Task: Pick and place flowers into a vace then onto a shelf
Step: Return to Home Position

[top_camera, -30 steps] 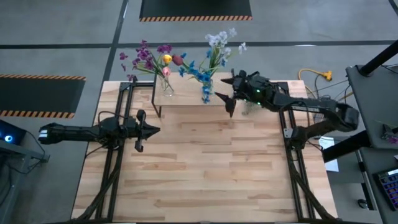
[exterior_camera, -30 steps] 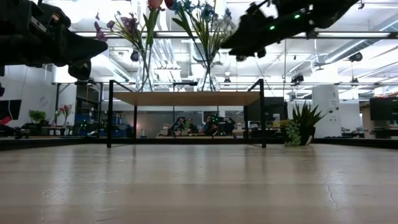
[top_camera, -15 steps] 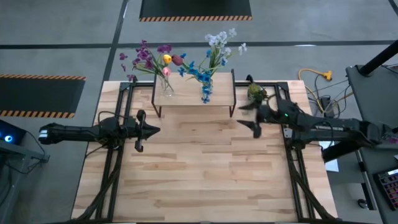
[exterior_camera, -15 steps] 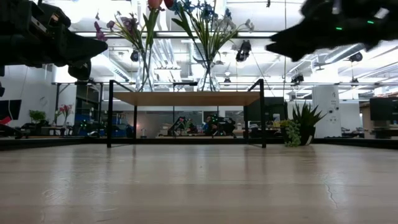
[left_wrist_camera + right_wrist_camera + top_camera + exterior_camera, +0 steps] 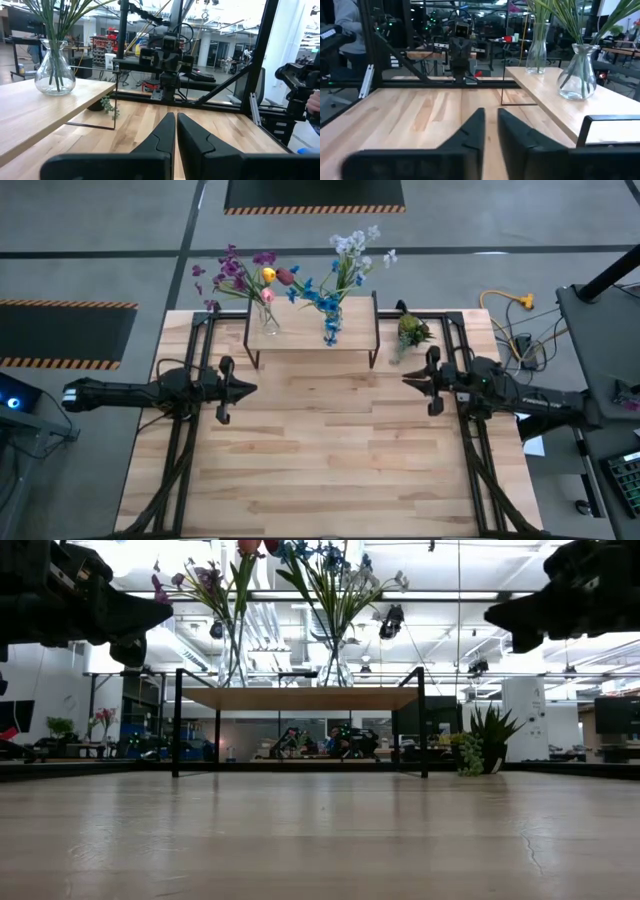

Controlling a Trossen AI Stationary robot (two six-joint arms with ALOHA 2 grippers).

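Long green-stemmed flowers (image 5: pixel 345 255) in clear glass vases (image 5: pixel 331 330) on small light-wood shelf (image 5: pixel 300 340), far side btwn left tool (image 5: pixel 250 388) & right tool (image 5: pixel 408 378), both closed, empty.

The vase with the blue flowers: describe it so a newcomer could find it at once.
Along the top edge of the big wooden table in the high view stands a small shelf on black legs, bearing two clear glass vases. The blue-flower vase is on the side toward the right arm. Its flowers are blue and pale white; the other vase holds purple, pink, yellow and red.
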